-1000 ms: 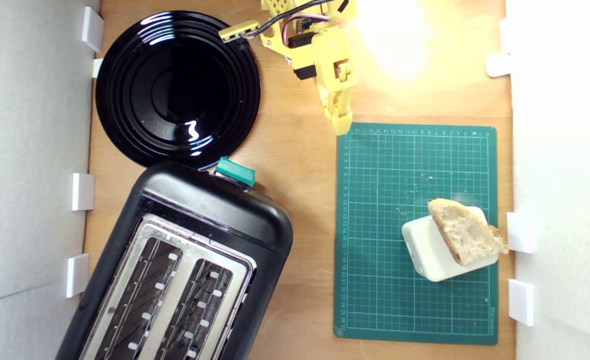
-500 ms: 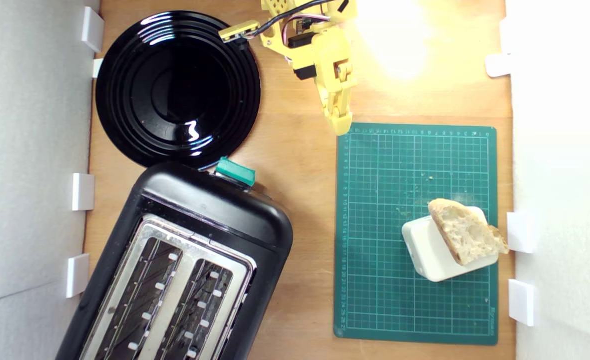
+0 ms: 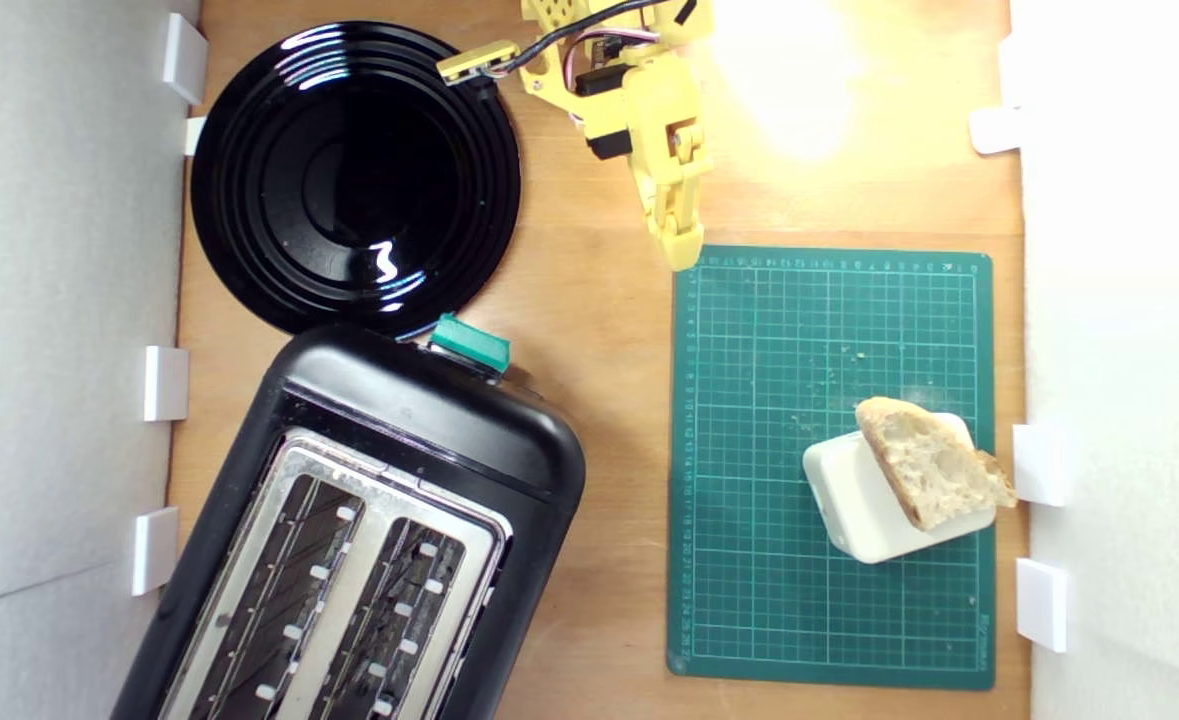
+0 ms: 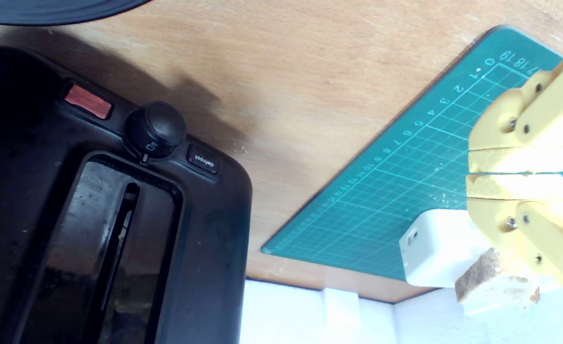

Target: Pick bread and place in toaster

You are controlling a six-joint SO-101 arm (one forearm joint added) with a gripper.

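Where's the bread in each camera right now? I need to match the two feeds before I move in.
Exterior view: the bread lies toward that view's lower right, propped on the white block on the green cutting mat.
Wrist view: only its crust end shows, beside the white block, partly hidden behind the shut hand.
Shared landmark: the white block on the mat.

Green gridded mat, black toaster
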